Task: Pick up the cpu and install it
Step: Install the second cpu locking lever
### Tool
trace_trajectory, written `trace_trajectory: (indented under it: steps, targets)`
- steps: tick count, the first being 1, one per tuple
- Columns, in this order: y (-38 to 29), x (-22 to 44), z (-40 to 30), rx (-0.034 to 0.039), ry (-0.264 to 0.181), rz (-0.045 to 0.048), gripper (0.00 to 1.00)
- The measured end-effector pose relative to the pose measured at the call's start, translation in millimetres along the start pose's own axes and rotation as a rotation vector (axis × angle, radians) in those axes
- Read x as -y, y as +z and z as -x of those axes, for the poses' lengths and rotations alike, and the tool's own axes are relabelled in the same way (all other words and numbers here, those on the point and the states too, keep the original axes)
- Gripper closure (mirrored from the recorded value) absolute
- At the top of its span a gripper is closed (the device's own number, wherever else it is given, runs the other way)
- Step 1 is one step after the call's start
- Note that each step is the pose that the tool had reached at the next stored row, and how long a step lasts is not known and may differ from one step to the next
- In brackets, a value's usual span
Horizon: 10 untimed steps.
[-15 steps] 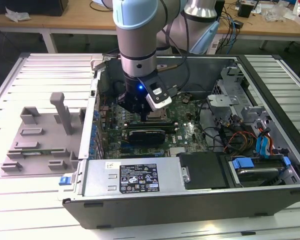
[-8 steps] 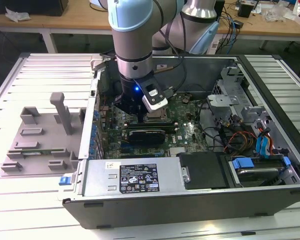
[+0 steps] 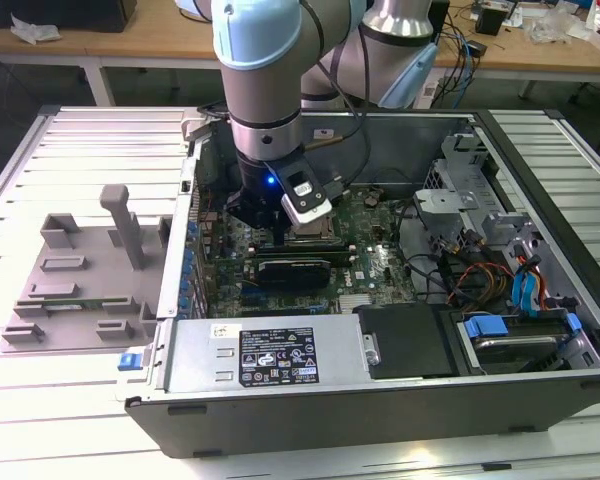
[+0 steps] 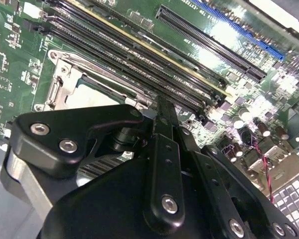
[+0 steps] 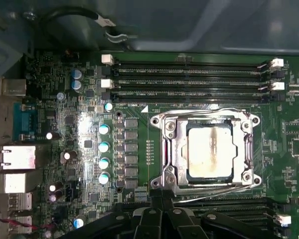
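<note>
**One cpu seated in its socket, tool just above the board**

One cpu (image 5: 210, 150) is what you have here: a flat square chip with a silvery-grey metal top, smeared brown down its middle. In the first wrist view it lies inside the socket frame (image 5: 168, 149), a single bright metal bracket with a screw at each of its four corners, and thin wire levers run along the frame's edge. In the second wrist view you see a pale corner of the cpu (image 4: 92, 101) beyond the tool's black linkage.

Long dark memory slots (image 5: 189, 78) run side by side next to the socket, with white clips at their ends. One row of four teal-topped round capacitors (image 5: 104, 153) stands on the green motherboard (image 5: 55, 94).

In the exterior view, an arm reaches down into the open computer case (image 3: 400, 400), and your tool (image 3: 252, 215) sits low over the board, towards the exterior view's left of the case. The tool's fingers are together; it grips nothing that you can see. One grey plastic fixture (image 3: 80, 275) rests on the slatted metal tabletop (image 3: 50, 410) at the exterior view's left of the case.
</note>
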State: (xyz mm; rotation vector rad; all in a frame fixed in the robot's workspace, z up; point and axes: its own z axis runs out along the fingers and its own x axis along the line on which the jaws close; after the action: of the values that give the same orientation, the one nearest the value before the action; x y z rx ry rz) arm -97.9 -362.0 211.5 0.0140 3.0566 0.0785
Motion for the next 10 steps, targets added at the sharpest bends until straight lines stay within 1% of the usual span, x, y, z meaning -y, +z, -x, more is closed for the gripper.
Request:
trace_trajectory:
  steps: [1,4,6,9,10]
  targets:
    - [2.0,0.3,-0.2,0.0,0.003,0.0022,0.89]
    - [4.7,0.5,-0.4,0.0002,0.009,0.0088,0.89]
    - [7.4,1.1,-0.4,0.0005,0.024,0.0237,0.89]
    - [8.2,1.0,-0.4,0.0008,0.03,0.0444,0.89]
    - [8.1,0.8,0.0,0.0012,0.03,0.0455,0.89]
